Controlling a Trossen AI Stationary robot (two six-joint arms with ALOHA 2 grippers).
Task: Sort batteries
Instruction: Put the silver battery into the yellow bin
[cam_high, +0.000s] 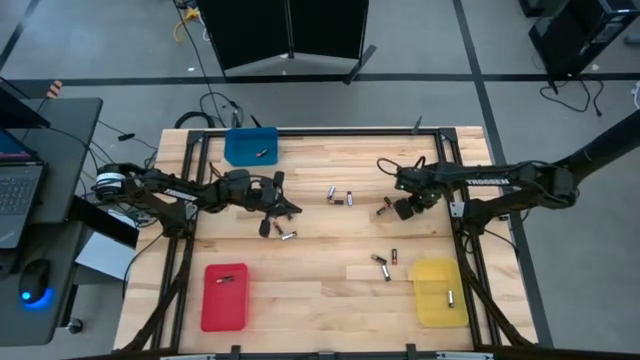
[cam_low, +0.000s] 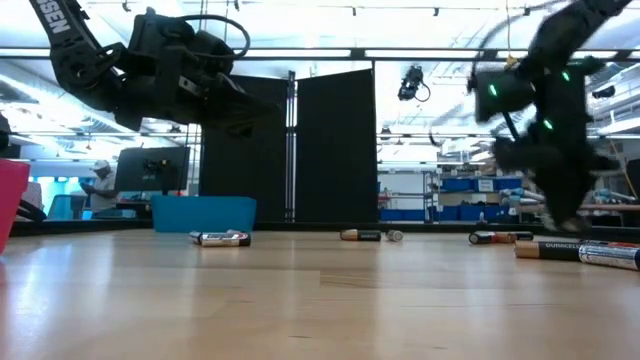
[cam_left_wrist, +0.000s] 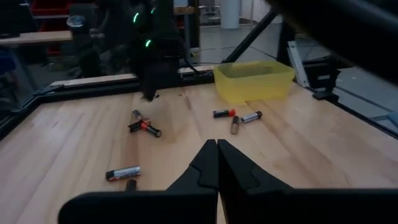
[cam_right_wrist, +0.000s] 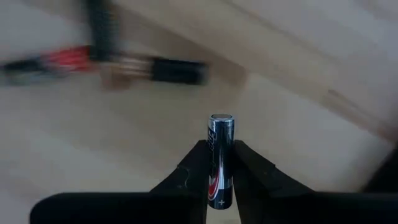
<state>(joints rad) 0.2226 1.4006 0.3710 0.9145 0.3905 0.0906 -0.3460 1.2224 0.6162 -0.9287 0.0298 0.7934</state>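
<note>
The batteries lie scattered on the wooden table: three (cam_high: 341, 196) near the middle, three (cam_high: 288, 236) by my left gripper, three (cam_high: 384, 263) close to the yellow tray (cam_high: 440, 290). Each tray holds one cell: blue (cam_high: 250, 145), red (cam_high: 225, 295) and yellow. My left gripper (cam_high: 290, 208) (cam_left_wrist: 217, 149) hovers left of centre, shut and empty. My right gripper (cam_high: 402, 207) (cam_right_wrist: 219, 146) is right of centre, shut on a silvery-black battery (cam_right_wrist: 219, 155). My right gripper pinches the battery between its two fingers (cam_right_wrist: 193, 165), which lie along the cell's length. The cell's free end (cam_right_wrist: 221, 121) juts past the fingertips toward the table. The fingers come almost straight down from above. The wood and the batteries (cam_right_wrist: 124, 65) below it look blurred.
In the left wrist view, loose cells (cam_left_wrist: 144, 126) (cam_left_wrist: 235, 118) lie between my two arms, with the right arm (cam_left_wrist: 152, 50) standing beyond them. The table frame's black rails run along the edges (cam_high: 455, 175). Bare wood lies between the red and yellow trays (cam_high: 330, 300).
</note>
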